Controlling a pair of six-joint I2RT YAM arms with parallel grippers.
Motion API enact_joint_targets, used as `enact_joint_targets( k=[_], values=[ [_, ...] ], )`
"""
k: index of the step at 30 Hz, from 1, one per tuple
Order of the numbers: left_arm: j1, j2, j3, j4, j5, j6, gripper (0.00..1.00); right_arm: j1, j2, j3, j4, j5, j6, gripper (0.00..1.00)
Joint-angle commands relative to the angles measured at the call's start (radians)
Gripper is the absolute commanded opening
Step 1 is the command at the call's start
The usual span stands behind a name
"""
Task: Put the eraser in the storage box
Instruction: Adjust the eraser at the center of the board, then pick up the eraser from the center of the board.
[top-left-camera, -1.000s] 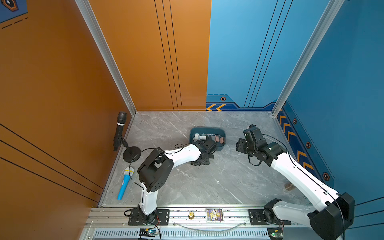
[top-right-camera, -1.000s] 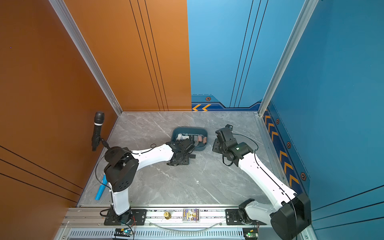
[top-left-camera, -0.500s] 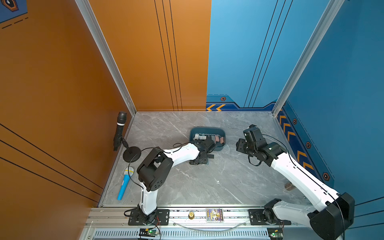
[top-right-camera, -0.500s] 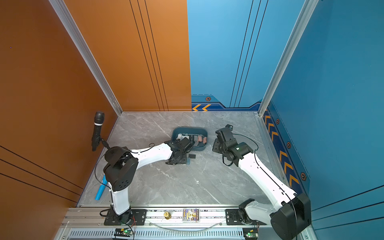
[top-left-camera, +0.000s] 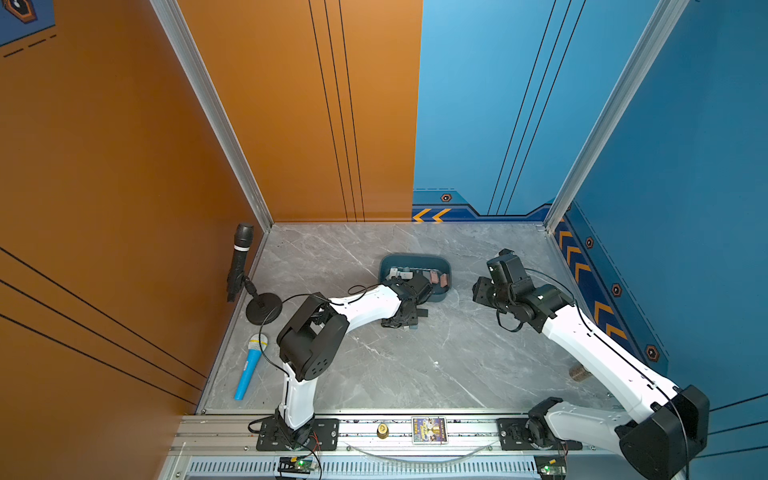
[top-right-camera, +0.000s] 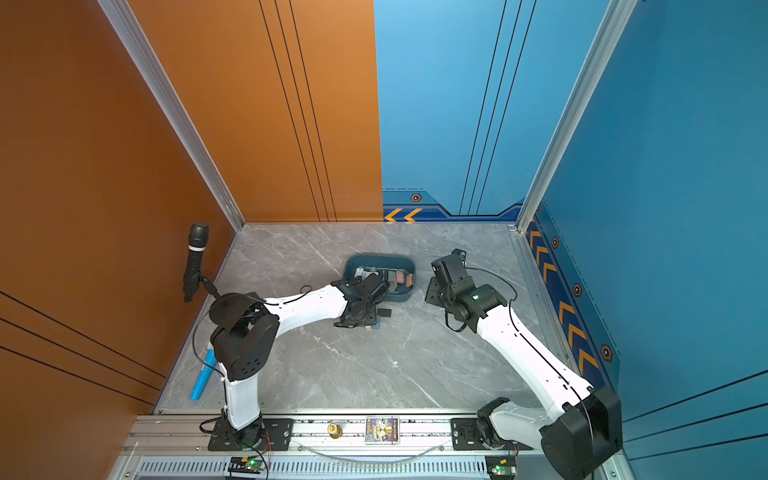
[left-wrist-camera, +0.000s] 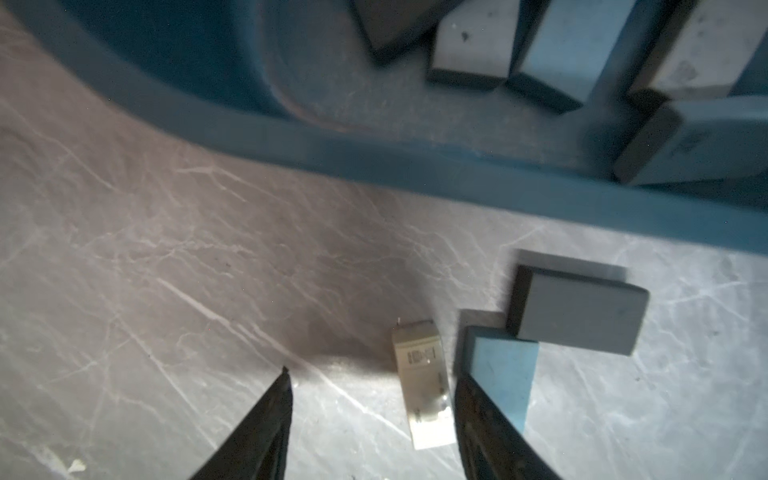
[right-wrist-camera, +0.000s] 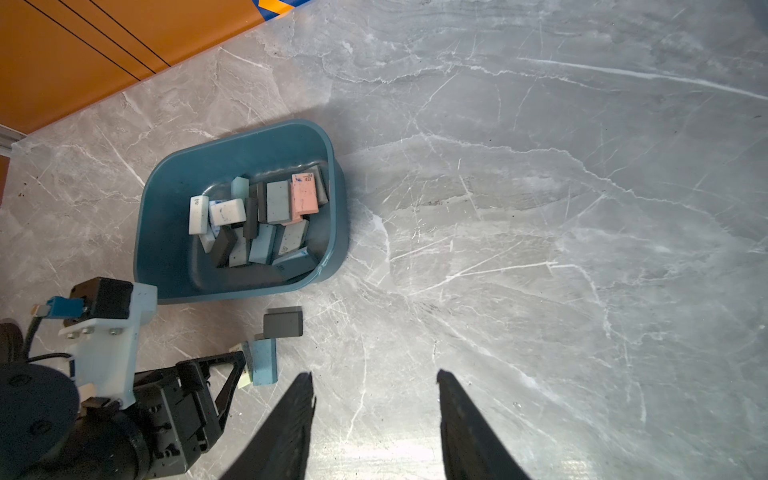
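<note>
Left gripper (left-wrist-camera: 372, 374) was just nearward of the storage box (left-wrist-camera: 374, 166), jaws partly open, empty, straddling the pale eraser (left-wrist-camera: 424, 382) on the table (left-wrist-camera: 166, 249) beside its near wall. Grasp step, seemingly: next, close squarely, sparing the neighbouring blue eraser (left-wrist-camera: 498, 374). Right gripper (right-wrist-camera: 374, 376) hovered open, empty.

Bright, even light; wrist-view edges blurry

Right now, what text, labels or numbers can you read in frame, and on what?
"4B": on the pink eraser in the storage box.
Dark print, too blurred to read: on the cream eraser lying on the table.
Print too small to read: the colourful card on the front rail.
Orange arrow chevrons, no words: the dark blue chevron strip.
</note>
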Motion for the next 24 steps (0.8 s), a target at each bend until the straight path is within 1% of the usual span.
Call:
enact_joint_targets(
  k=[1,6,11,17,24],
  values=[
    [0.009,0.026,0.006,-0.009,0.019,-0.022,0.63,-0.004,-0.016,-0.015,-0.022,0.008,0.012,0.50],
    [0.017,0.036,-0.002,-0.007,0.025,-0.022,0.63,-0.007,-0.023,-0.018,-0.025,0.013,0.014,0.50],
    [0.023,0.011,-0.042,-0.008,0.015,-0.022,0.58,-0.008,-0.028,-0.023,-0.025,0.012,0.017,0.50],
    [0.034,-0.021,-0.096,-0.008,0.009,-0.022,0.46,-0.009,-0.026,-0.027,-0.022,0.009,0.020,0.50],
    [0.040,-0.032,-0.110,-0.008,0.010,-0.012,0.34,-0.007,-0.027,-0.029,-0.020,0.007,0.023,0.50]
  ],
)
